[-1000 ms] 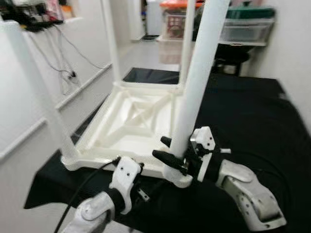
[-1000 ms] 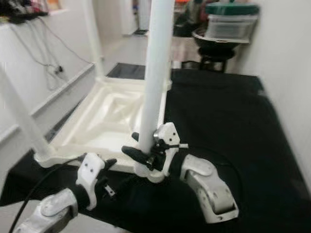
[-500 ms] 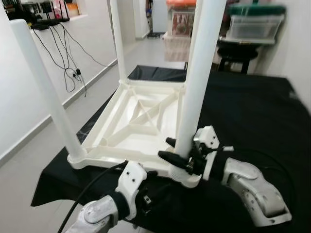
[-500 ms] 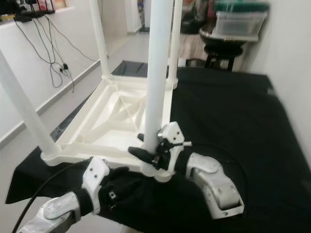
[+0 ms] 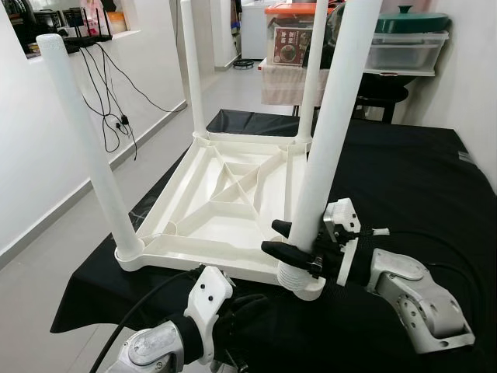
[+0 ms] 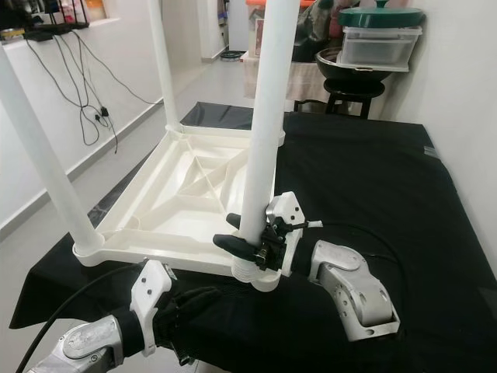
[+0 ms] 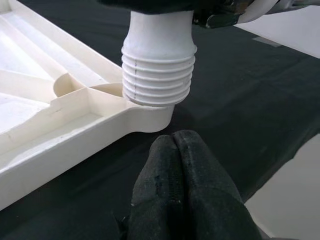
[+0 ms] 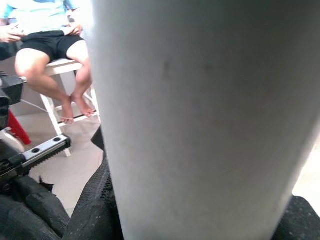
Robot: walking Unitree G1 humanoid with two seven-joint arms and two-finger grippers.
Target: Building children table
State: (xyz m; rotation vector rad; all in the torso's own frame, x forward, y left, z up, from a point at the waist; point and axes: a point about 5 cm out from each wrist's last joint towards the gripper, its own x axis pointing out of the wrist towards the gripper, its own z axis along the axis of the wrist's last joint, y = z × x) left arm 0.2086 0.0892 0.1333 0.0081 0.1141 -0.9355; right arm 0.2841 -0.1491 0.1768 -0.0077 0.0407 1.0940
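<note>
The white children's table top (image 5: 221, 210) lies upside down on a black cloth. Three white legs stand up from its corners: near left (image 5: 85, 140), far left (image 5: 192, 70) and far right (image 5: 309, 85). My right gripper (image 5: 273, 236) is shut on the fourth leg (image 5: 330, 148) just above its base. The leg leans a little to the right. Its ribbed threaded end (image 7: 159, 75) sits on the near right corner socket (image 7: 150, 119), with several thread rings showing. My left gripper (image 7: 174, 145) is shut and holds nothing. It hovers low over the cloth just in front of that corner.
The black cloth (image 5: 404, 179) covers the work surface, with its front edge close to my arms. Lidded storage boxes (image 5: 408, 43) and a dark stool stand behind. Cables (image 5: 109, 85) hang on the left wall. A person sits on a white stool (image 8: 55, 65) in the right wrist view.
The head view has shifted and sharpened. My right gripper keeps its hold on the leg at the corner. The left gripper stays low in front of the table.
</note>
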